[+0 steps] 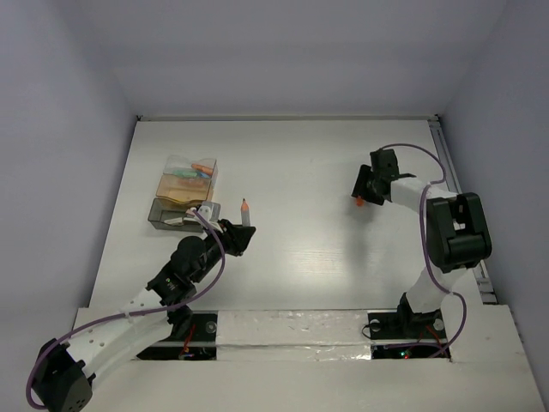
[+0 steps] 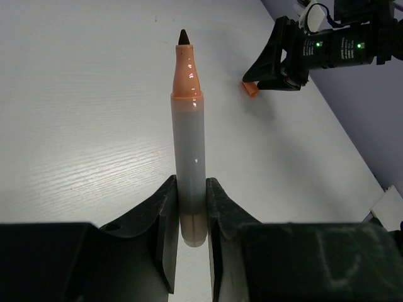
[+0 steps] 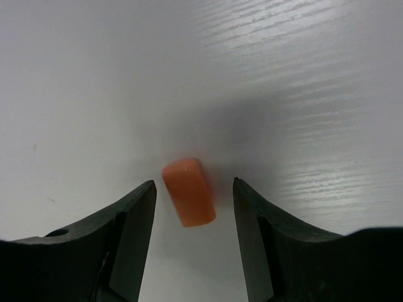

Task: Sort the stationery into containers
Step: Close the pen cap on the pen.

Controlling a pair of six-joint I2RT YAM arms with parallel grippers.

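My left gripper (image 2: 191, 207) is shut on a grey marker (image 2: 189, 148) with an orange neck and dark tip, uncapped. It also shows in the top view (image 1: 245, 212), held just right of the container (image 1: 183, 196), with the left gripper (image 1: 235, 233) below it. The container is a clear box with tan compartments and a grey section, holding several coloured pieces. My right gripper (image 3: 194, 200) is open, its jaws on either side of an orange cap (image 3: 188, 191) lying on the table. The cap shows in the top view (image 1: 357, 202) beside the right gripper (image 1: 367, 190), and in the left wrist view (image 2: 250, 89).
The white table (image 1: 300, 257) has grey walls on three sides. A rail (image 1: 455, 172) runs along the right edge. The arm bases sit at the near edge (image 1: 292, 330).
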